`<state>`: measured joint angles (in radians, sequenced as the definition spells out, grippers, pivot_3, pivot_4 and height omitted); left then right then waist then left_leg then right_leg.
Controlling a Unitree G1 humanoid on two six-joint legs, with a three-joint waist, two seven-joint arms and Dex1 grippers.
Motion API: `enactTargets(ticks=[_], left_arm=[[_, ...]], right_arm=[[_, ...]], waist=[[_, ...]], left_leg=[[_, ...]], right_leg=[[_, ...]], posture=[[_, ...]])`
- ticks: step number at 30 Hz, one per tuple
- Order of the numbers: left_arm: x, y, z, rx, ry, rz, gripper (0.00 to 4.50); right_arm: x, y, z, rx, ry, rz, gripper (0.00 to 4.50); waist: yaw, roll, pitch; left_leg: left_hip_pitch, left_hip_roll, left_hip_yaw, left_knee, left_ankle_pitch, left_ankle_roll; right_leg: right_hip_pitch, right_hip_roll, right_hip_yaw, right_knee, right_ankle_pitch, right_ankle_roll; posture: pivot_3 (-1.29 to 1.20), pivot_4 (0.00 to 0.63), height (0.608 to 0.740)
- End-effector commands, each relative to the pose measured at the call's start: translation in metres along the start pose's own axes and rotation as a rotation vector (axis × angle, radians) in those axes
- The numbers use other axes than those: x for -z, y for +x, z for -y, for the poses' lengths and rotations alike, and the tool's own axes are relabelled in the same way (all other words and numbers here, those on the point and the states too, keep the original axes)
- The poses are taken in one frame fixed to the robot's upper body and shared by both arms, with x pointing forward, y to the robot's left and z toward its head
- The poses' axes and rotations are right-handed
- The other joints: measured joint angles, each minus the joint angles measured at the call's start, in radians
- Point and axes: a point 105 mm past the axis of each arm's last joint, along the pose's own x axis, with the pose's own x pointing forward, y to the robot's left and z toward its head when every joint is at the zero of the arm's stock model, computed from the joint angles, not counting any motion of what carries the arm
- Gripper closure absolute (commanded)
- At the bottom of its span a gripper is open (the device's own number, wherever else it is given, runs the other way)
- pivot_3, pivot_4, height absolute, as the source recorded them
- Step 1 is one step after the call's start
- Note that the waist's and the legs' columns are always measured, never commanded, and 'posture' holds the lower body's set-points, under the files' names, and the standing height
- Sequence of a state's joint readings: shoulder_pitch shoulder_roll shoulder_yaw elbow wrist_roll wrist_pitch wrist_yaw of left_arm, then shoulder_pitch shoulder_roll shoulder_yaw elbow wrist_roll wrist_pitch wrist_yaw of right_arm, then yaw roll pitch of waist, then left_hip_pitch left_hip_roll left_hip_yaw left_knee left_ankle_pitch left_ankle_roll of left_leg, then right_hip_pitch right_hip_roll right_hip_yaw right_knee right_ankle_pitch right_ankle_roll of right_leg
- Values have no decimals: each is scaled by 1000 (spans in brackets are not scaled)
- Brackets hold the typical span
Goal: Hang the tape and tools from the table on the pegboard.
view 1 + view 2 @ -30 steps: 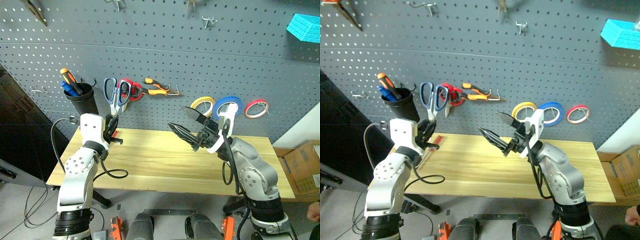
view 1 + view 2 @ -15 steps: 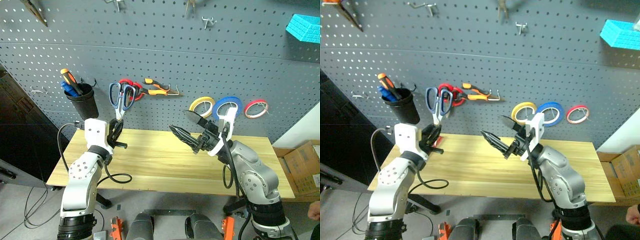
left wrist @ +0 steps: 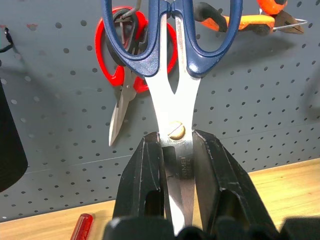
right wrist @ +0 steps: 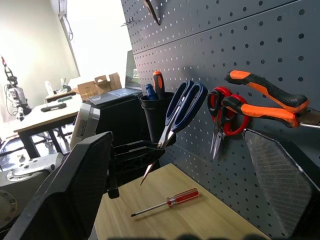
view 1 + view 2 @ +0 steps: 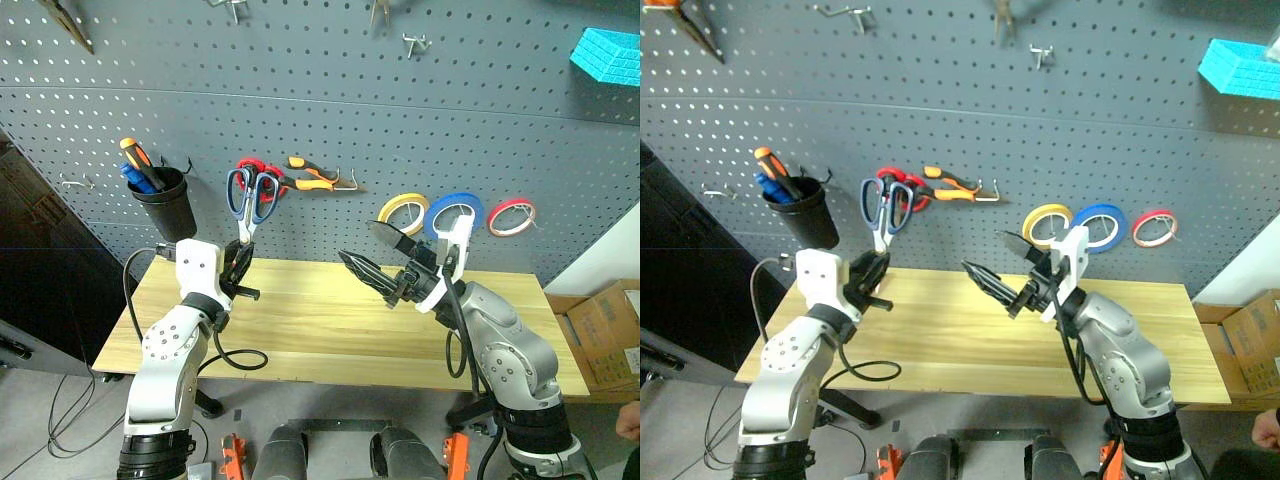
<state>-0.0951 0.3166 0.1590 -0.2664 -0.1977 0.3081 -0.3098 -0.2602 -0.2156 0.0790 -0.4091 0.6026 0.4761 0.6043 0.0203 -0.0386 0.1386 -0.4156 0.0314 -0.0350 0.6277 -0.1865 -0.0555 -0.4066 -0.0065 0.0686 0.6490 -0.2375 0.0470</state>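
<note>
My left gripper (image 3: 176, 139) is shut on the blades of the dark blue-handled scissors (image 3: 186, 102), holding them upright with the handles up against the pegboard (image 5: 400, 100). Their handles (image 5: 250, 190) overlap the red scissors (image 3: 112, 75) hanging there. The orange-and-black pliers (image 5: 312, 178) hang on a hook just to the right. The blue tape (image 5: 455, 196) hangs between a yellow ring (image 5: 400, 203) and a red ring (image 5: 512, 203). A red-handled screwdriver (image 4: 167, 201) lies on the table (image 5: 320, 320) near the board, below the left gripper. My right gripper (image 5: 372, 252) is open and empty above the table's middle.
A black cup (image 5: 165, 200) holding an orange-and-black screwdriver hangs at the board's left. A cyan block (image 5: 608, 52) sits at the upper right, and spare hooks (image 5: 418, 42) stick out near the top. Cardboard boxes (image 5: 610, 335) stand on the floor to the right.
My left gripper has carried the blue scissors to the right, from beside the black cup to in front of the red scissors. The right arm has stayed still.
</note>
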Motion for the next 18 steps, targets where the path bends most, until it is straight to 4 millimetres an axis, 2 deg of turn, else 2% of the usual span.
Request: enactTargets(ticks=[1, 6, 18], left_arm=[[-9, 4, -1, 11, 14, 20, 4005], [-1, 16, -7, 22, 48, -15, 4005], [-5, 45, -19, 40, 106, -4, 4005]], right_arm=[[-14, 2, -7, -17, -43, 52, 0], [-15, 2, -6, -10, -44, 55, 0], [-14, 1, -5, -3, -47, 44, 0]], waist=[[0, 0, 0], [0, 0, 0], [-2, 0, 0]], left_leg=[[0, 0, 0, 0, 0, 0], [0, 0, 0, 0, 0, 0], [0, 0, 0, 0, 0, 0]], right_leg=[[0, 0, 0, 0, 0, 0], [0, 0, 0, 0, 0, 0], [0, 0, 0, 0, 0, 0]], posture=[[85, 83, 740], [81, 89, 740], [67, 100, 740]])
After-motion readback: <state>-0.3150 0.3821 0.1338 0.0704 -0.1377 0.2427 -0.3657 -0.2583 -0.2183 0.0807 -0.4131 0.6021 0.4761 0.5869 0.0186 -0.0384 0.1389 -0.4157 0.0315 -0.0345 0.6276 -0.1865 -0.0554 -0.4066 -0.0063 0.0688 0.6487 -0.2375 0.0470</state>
